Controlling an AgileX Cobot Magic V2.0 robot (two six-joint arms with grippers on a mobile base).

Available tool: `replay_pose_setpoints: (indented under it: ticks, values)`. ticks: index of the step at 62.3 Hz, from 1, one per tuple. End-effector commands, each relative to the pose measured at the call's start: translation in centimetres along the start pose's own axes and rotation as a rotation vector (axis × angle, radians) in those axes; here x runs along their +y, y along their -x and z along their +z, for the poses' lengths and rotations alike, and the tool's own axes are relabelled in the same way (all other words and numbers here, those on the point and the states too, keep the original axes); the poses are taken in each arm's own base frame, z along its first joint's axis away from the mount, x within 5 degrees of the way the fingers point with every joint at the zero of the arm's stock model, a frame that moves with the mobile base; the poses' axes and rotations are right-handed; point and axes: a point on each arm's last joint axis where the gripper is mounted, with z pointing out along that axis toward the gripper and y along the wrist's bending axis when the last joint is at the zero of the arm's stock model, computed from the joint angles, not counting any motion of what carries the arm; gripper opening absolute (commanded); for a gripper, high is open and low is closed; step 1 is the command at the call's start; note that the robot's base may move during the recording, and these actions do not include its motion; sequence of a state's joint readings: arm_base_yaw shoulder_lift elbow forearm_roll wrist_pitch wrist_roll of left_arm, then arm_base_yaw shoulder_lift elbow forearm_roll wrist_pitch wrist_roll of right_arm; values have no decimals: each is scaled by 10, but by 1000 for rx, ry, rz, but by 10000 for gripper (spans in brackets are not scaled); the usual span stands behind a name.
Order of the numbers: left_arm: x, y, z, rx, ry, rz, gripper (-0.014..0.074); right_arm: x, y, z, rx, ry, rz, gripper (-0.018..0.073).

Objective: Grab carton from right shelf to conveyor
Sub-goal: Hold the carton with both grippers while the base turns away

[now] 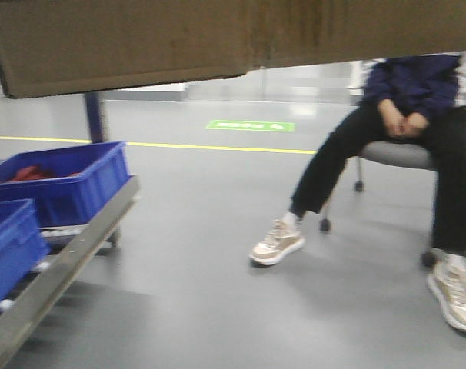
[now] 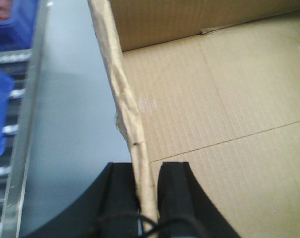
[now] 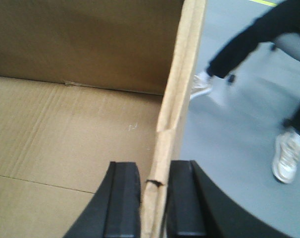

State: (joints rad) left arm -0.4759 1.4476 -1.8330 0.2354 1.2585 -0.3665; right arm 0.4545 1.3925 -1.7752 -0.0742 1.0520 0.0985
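Observation:
The brown carton [image 1: 218, 38] hangs in the air and fills the top of the front view; only its underside shows. My left gripper [image 2: 147, 198] is shut on the carton's left wall [image 2: 125, 99], one black finger outside and one inside the open box [image 2: 224, 104]. My right gripper [image 3: 154, 198] is shut on the carton's right wall [image 3: 177, 99], one finger on each side; the box's empty inside [image 3: 75, 114] lies to its left. The right shelf and the conveyor's belt are out of view.
A roller rack with a steel rail [image 1: 64, 261] holds blue bins [image 1: 64, 181] at the lower left; it also shows in the left wrist view [image 2: 21, 148]. A seated person [image 1: 417, 138] with legs stretched out is at the right, feet on the grey floor [image 1: 218, 254].

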Motion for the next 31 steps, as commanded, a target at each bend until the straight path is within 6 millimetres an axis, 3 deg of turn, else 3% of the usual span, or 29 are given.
replay_pose_setpoints:
  ticks: [1, 31]
  values:
    - [-11, 3, -9, -50, -101, 1, -16, 5, 8, -6, -83, 49, 9, -60]
    - [-11, 3, -9, -50, -101, 1, -16, 5, 8, -6, -83, 49, 9, -60]
